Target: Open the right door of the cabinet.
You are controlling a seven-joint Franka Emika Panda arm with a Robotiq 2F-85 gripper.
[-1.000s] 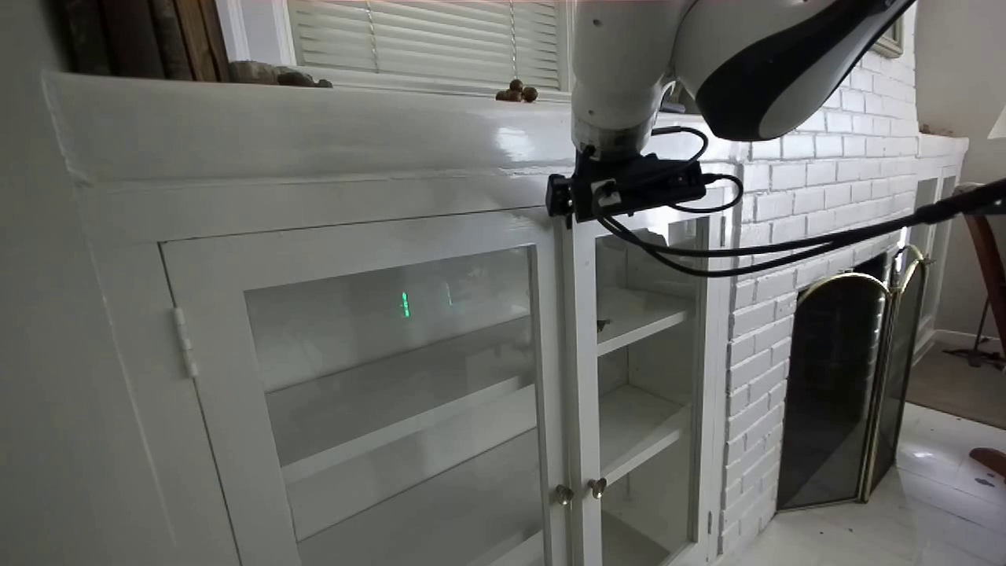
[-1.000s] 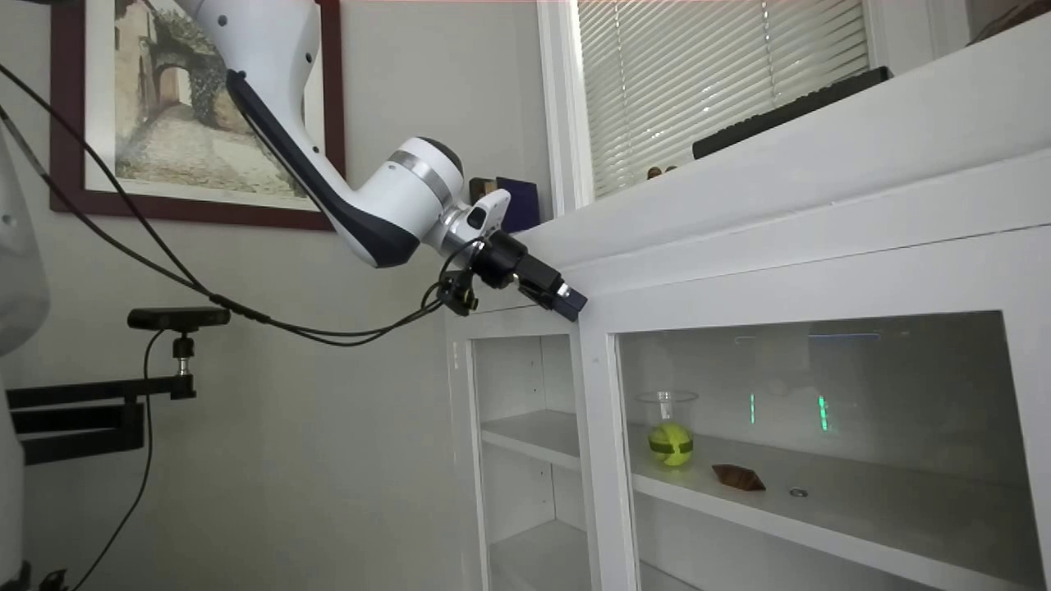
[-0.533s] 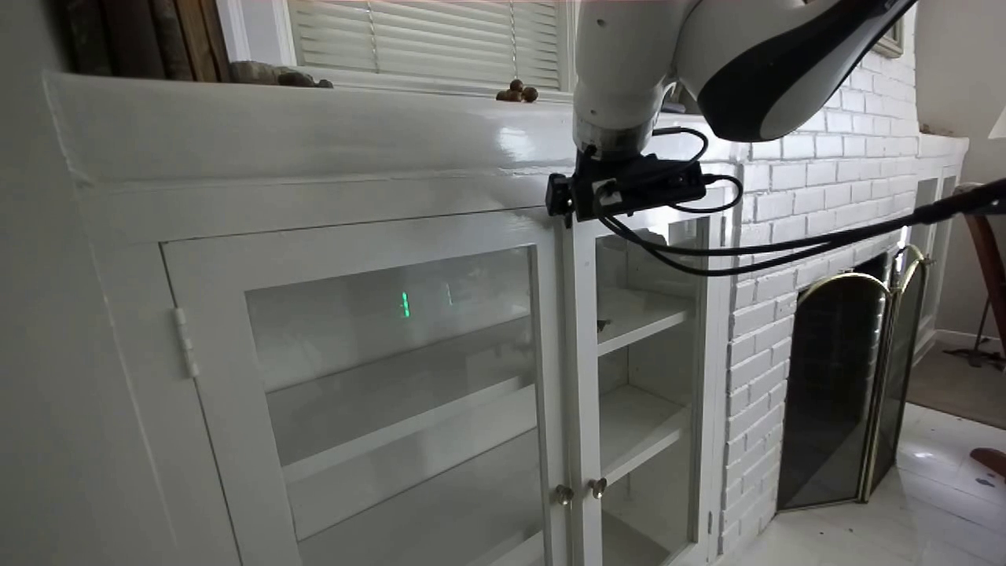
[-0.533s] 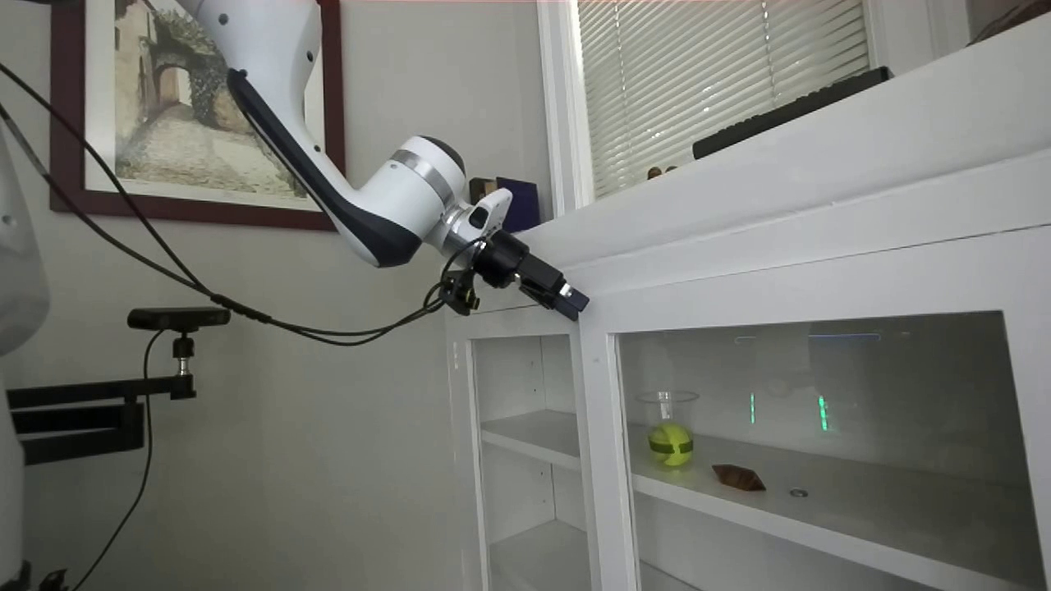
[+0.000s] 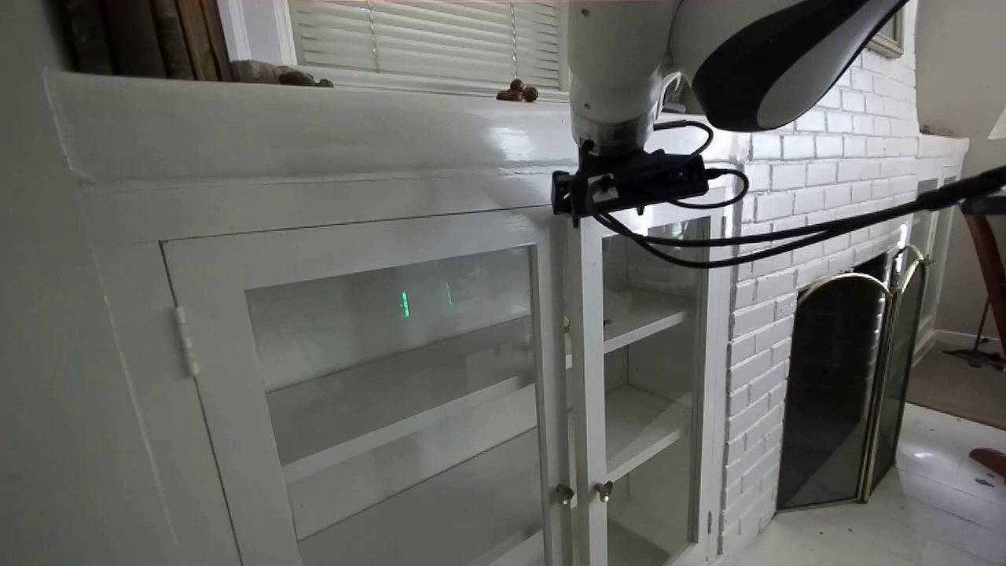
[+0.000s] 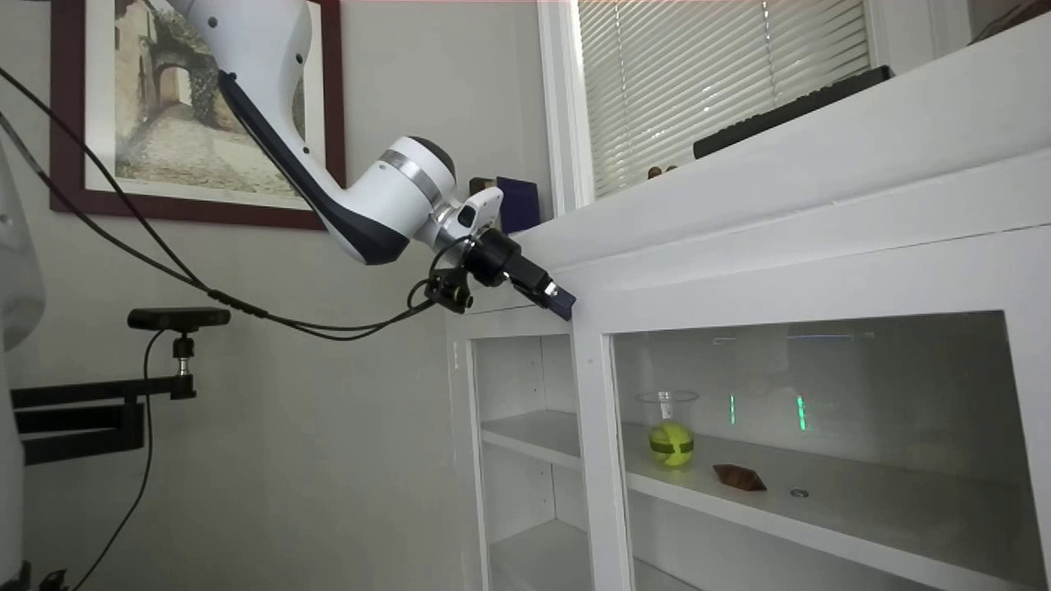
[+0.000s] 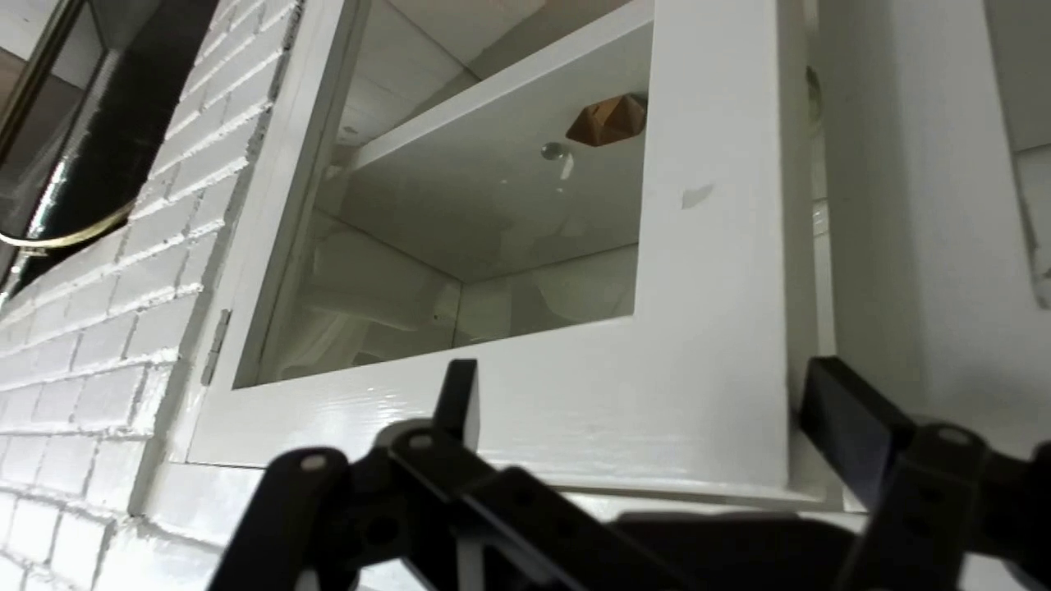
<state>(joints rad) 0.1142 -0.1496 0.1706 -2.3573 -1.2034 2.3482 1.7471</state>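
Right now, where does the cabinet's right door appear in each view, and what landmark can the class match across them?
In an exterior view: the right door is right of centre, tall and narrow.
In an exterior view: the right door runs from centre to the right edge.
In the wrist view: the right door spans the middle, reaching the top edge.
Shared landmark: the upper shelf behind it.

The right door [image 7: 714, 271] — barely ajar — leaves only a slit.

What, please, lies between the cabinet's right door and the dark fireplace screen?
Between the right door and the fireplace screen, an exterior view shows a narrow strip of cabinet frame, then white brickwork.
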